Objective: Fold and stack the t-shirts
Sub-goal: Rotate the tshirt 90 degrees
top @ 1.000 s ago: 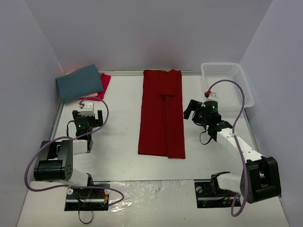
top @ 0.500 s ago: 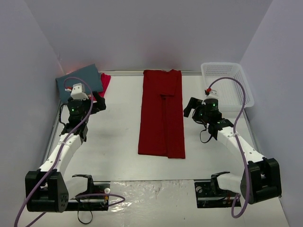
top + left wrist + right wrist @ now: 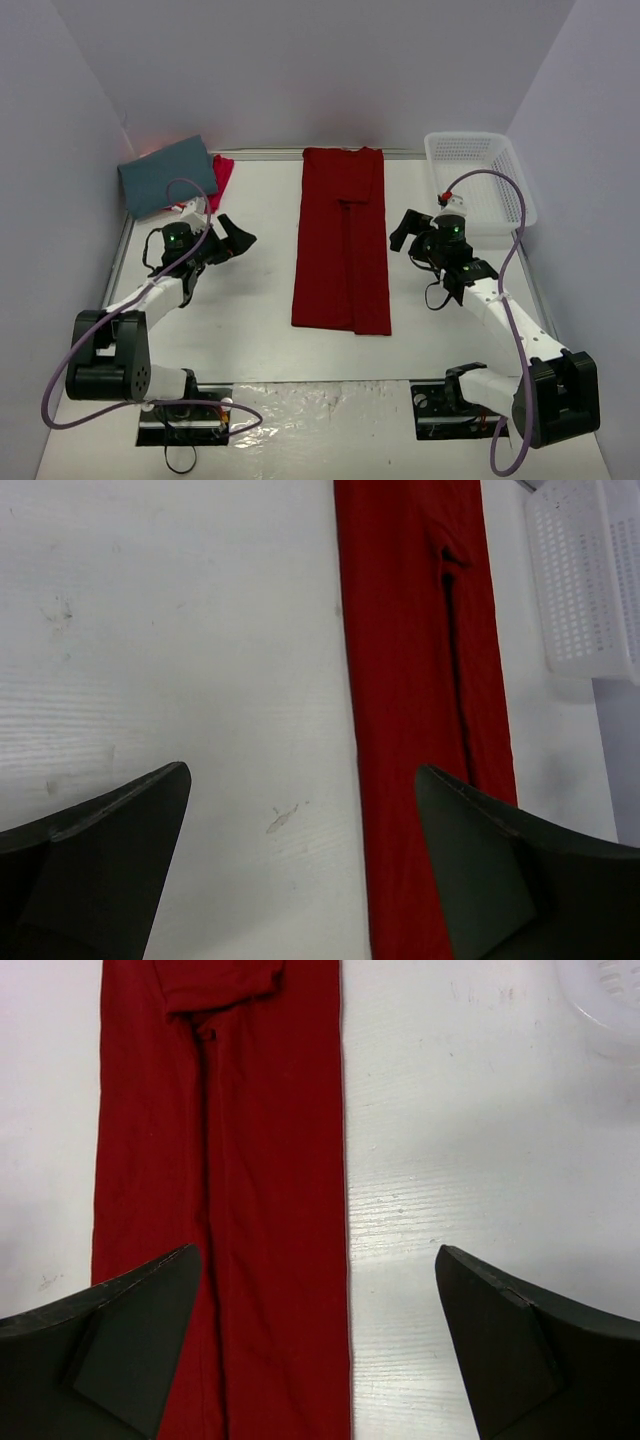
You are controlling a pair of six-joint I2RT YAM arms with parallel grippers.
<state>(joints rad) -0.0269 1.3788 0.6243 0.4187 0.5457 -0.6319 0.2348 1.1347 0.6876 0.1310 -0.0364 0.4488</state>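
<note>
**Folding part done: deep red t-shirt point(image 3: 342, 240) narrowed to a strip**

The deep red t-shirt is laid lengthwise in the middle of the desk point(image 3: 250, 310), with its sides and sleeves turned in and its collar end toward the far wall. The crosswise folds are judged not yet made, and it has not yet been stacked. At the far left corner the slate-teal t-shirt point(image 3: 167, 175) is seen folded, seemingly on top of the pinkish-red t-shirt point(image 3: 222, 180), of which only an edge is shown. The left gripper point(image 3: 240, 238) and right gripper point(image 3: 401, 230) are held either side of the strip, jaws spread wide, nothing grasped. The red cloth is seen smooth and flat, its edges overlapped down the centre.
</note>
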